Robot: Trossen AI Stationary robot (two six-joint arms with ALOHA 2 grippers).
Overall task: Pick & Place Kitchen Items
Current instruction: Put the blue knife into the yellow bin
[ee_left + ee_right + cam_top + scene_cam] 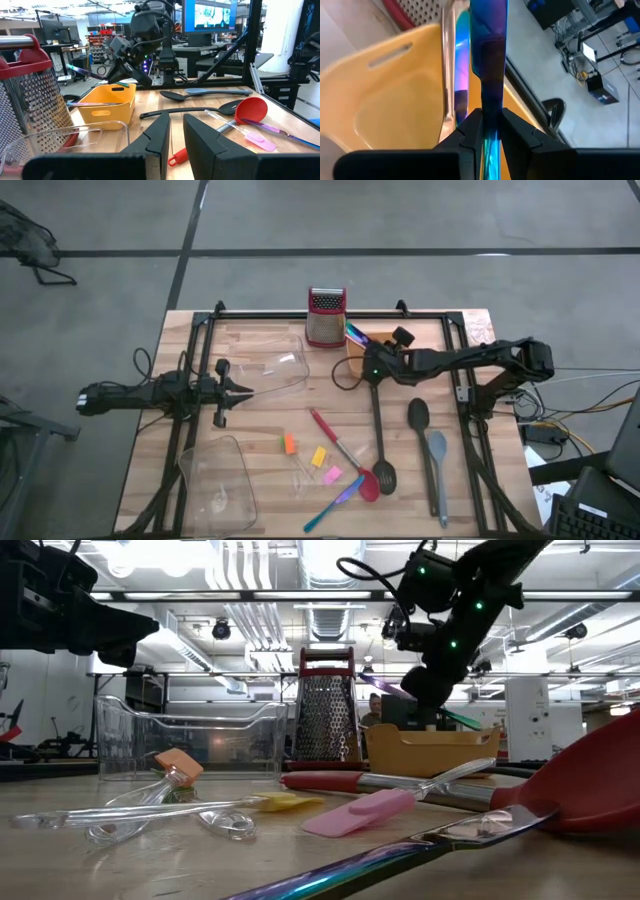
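My right gripper (pixel 376 354) hovers over the orange tray (pixel 358 348) at the table's far side, shut on a thin iridescent blue-purple stick (pixel 489 50). A second shiny stick (pixel 449 75) lies in the tray. My left gripper (pixel 243 388) hangs empty at the left by a clear tub (pixel 280 368), its fingers (pixel 161 137) all but closed. On the near table lie a red ladle (pixel 345 460), a black slotted spoon (pixel 380 442), a black spoon (pixel 418 416), a grey spatula (pixel 437 470), orange (pixel 290 444), yellow (pixel 319 457) and pink (pixel 333 475) pieces, and more sticks (pixel 335 500). My right gripper pinches the stick's near stretch (pixel 491 107) between its two fingers. The arm comes from the table's right, and the stick runs on ahead of the fingertips, in line with them. The stick is lifted clear above the tray, its free end (pixel 80 70) pointing toward the grater.
A steel box grater with a red top (pixel 325 316) stands at the far edge beside the tray. A second clear tub (pixel 220 480) stands at the near left. A clear utensil (pixel 150 810) lies among the small pieces. There is bare wood between the left gripper and the pieces.
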